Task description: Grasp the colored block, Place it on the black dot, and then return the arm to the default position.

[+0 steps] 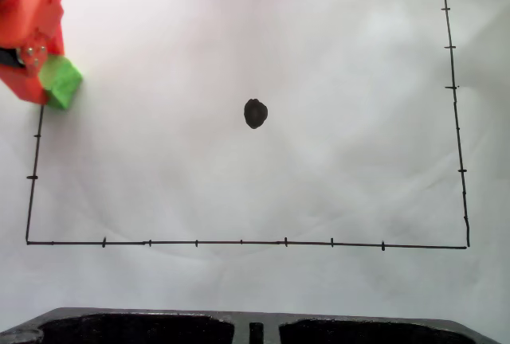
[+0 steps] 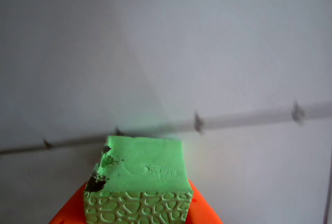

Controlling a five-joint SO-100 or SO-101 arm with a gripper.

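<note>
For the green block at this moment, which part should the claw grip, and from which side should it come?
Grip the green block across two opposite flat side faces, coming down from above. It is a small cube, so parallel faces suit a two-finger pinch. The claw already appears to hold it near the left border line in the fixed view; the wrist view shows its smooth face and pebbled face between orange parts. The black dot lies well apart.

No readable text, label, brand or number anywhere.

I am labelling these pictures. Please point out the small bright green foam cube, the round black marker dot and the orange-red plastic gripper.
Small bright green foam cube [image 2: 145,164]: wrist view, smooth top face.
Round black marker dot [image 1: 255,113]: fixed view, middle of the blot.
Orange-red plastic gripper [image 1: 49,81]: fixed view, at its fingertips beside the cube.
</note>
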